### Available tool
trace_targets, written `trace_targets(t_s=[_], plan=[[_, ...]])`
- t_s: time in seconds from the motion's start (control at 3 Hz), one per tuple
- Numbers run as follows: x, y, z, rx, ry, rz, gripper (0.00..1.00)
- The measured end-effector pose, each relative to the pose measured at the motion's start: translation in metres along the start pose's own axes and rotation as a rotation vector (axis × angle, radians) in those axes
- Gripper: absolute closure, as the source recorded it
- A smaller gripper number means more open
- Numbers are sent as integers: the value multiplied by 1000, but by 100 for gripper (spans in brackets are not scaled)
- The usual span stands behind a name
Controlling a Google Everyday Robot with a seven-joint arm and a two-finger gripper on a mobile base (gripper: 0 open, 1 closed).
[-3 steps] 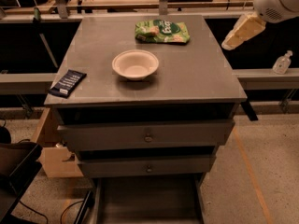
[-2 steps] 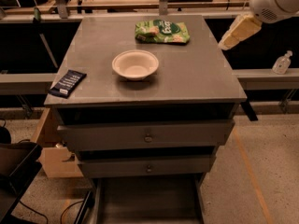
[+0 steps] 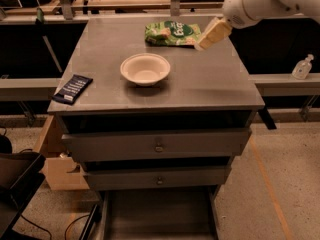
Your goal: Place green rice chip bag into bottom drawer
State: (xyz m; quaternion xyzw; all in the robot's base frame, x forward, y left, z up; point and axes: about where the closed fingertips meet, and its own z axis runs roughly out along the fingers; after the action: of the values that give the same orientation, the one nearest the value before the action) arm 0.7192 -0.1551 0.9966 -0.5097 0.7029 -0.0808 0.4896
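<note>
The green rice chip bag [image 3: 172, 33] lies flat at the back of the grey cabinet top, just right of centre. My gripper [image 3: 212, 34] comes in from the upper right on a white arm; its pale fingers hover well above the top, still short of the bag. The bottom drawer [image 3: 158, 215] is pulled out at the foot of the cabinet, a shallow grey tray with side walls, and nothing shows inside it.
A white bowl [image 3: 145, 69] stands mid-top in front of the bag. A dark navy packet [image 3: 73, 89] lies at the left front edge. Two shut drawer fronts with knobs [image 3: 158, 145] sit above the open drawer. A small bottle [image 3: 302, 67] stands on the ledge at right.
My gripper has moved left from beyond the cabinet's right edge to high over the top's right part, still short of the bag. The bag, bowl and packet have not moved.
</note>
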Motion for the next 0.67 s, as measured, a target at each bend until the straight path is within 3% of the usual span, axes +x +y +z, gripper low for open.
trace_targets(t_s=[0.67], plan=[[-33, -4, 138, -55, -117, 32, 0]])
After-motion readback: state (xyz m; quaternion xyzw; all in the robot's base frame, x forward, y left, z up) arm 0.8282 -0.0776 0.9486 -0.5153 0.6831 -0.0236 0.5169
